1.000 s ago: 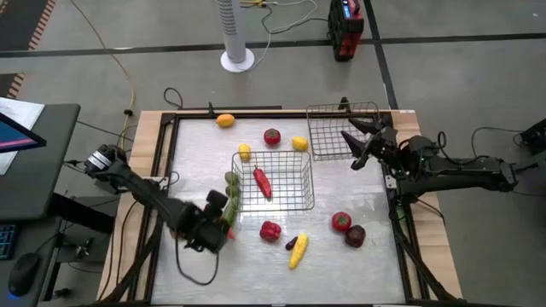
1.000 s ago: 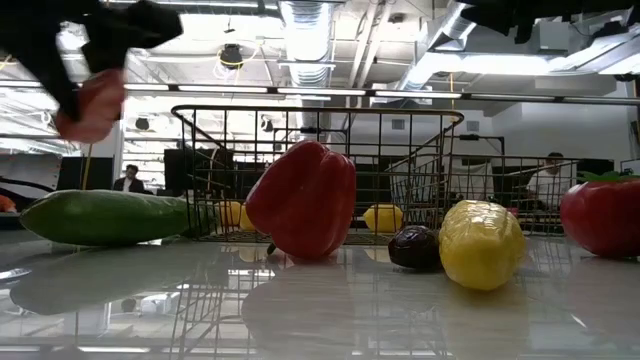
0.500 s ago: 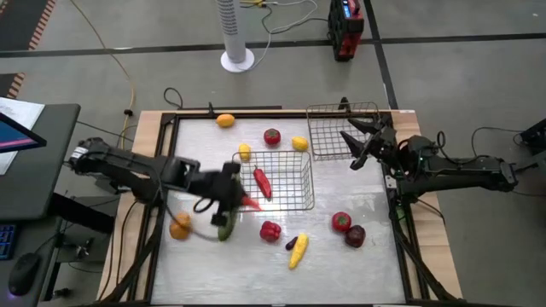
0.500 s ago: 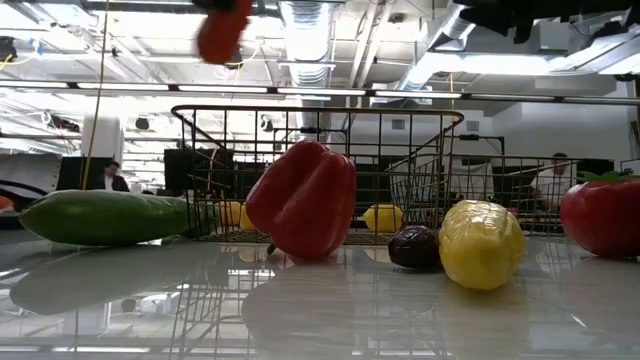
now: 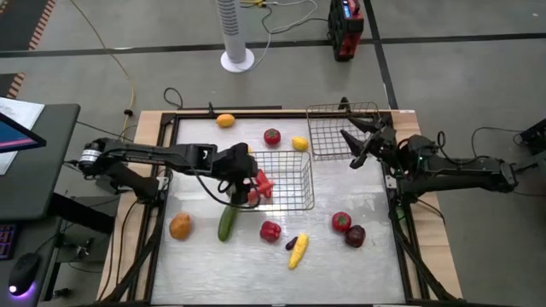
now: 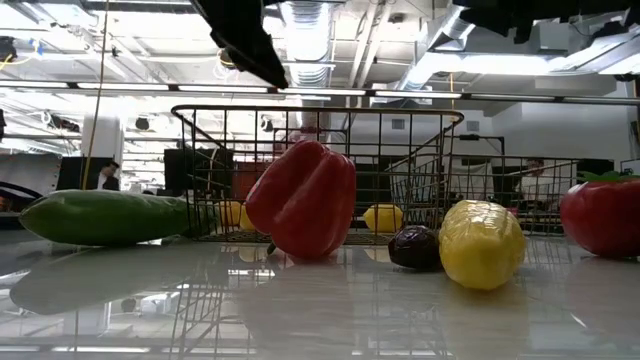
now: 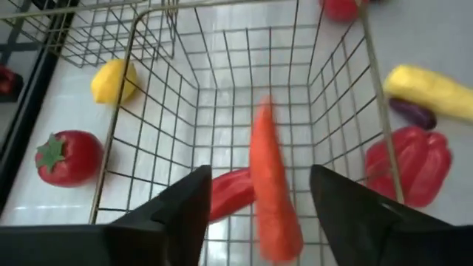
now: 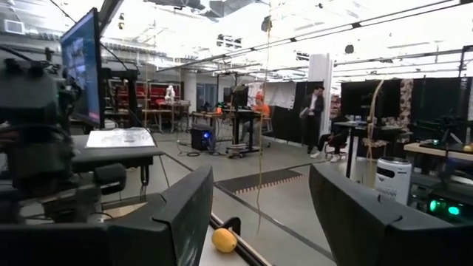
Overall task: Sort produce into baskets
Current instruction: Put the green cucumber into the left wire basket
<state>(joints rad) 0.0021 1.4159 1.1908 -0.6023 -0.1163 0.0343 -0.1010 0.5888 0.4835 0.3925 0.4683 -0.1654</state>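
My left gripper (image 5: 248,182) hangs over the near-left part of the middle wire basket (image 5: 294,166), fingers open. In the left wrist view a blurred long orange-red piece (image 7: 270,185) shows between the fingers (image 7: 185,214), apart from both, over the basket floor. A red chilli pepper (image 7: 230,193) lies in the basket. My right gripper (image 5: 355,147) is open and empty above the second basket (image 5: 328,132) at the far right. A cucumber (image 5: 226,223), an orange round piece (image 5: 179,226), a red pepper (image 5: 270,230) and corn (image 5: 298,250) lie on the table.
Near the far edge lie an orange (image 5: 225,120), a tomato (image 5: 271,136) and two lemons (image 5: 299,143). A red tomato (image 5: 341,222) and a dark-purple piece (image 5: 355,236) lie at the near right. People and desks show in the room beyond the table (image 8: 318,118).
My left gripper has risen and gone from beside the cucumber toward the table's far right, to above the middle basket, taking the orange-red piece along. Its arm has uncovered the orange round piece and the cucumber. My right arm has kept still.
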